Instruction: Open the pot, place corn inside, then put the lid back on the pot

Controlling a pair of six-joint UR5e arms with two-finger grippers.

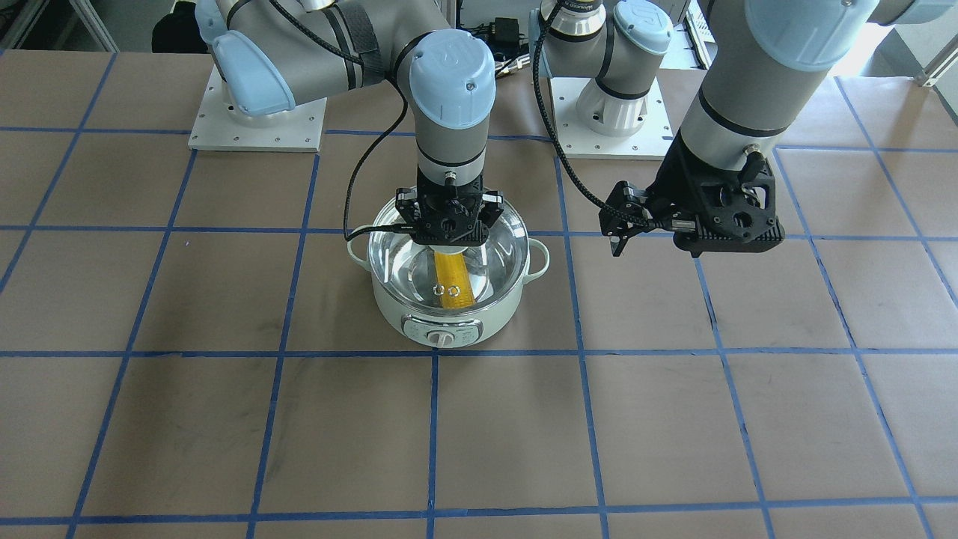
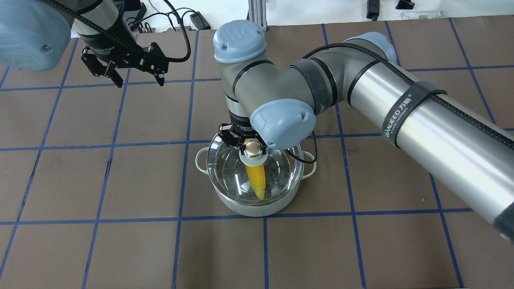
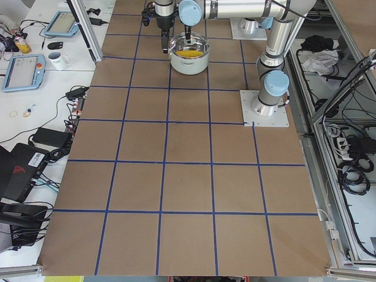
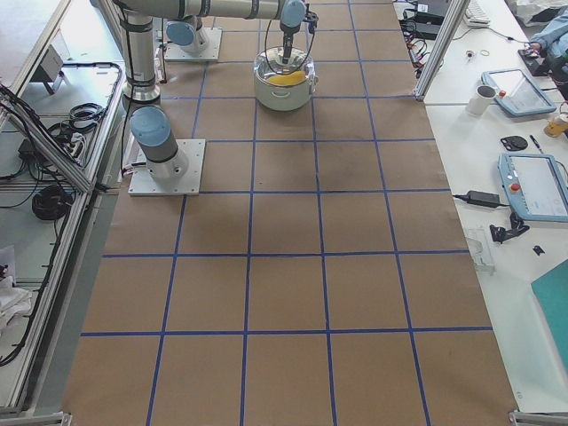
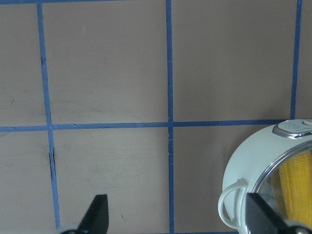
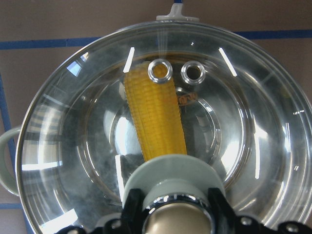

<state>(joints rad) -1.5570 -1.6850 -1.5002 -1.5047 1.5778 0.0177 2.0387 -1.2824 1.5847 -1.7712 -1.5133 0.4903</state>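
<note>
The mint-green pot (image 1: pixel 441 329) stands mid-table with the yellow corn (image 1: pixel 454 284) lying inside it. The clear glass lid (image 1: pixel 501 247) sits over the pot's rim. My right gripper (image 1: pixel 449 224) comes straight down onto the lid and is shut on its knob (image 2: pixel 252 147). In the right wrist view the fingers (image 6: pixel 131 207) flank the knob, and the corn (image 6: pixel 156 117) shows through the glass (image 6: pixel 243 122). My left gripper (image 2: pixel 120 78) is open and empty, held above the table well away from the pot (image 2: pixel 249 206). The left wrist view shows the pot's side (image 5: pixel 243 161).
Brown table cover with a grid of blue tape (image 1: pixel 434 434). The two arm bases (image 1: pixel 258 123) stand at the robot's edge. The pot's loop handles (image 1: pixel 539 258) stick out at its sides. Side benches hold tablets and a mug (image 3: pixel 59 59).
</note>
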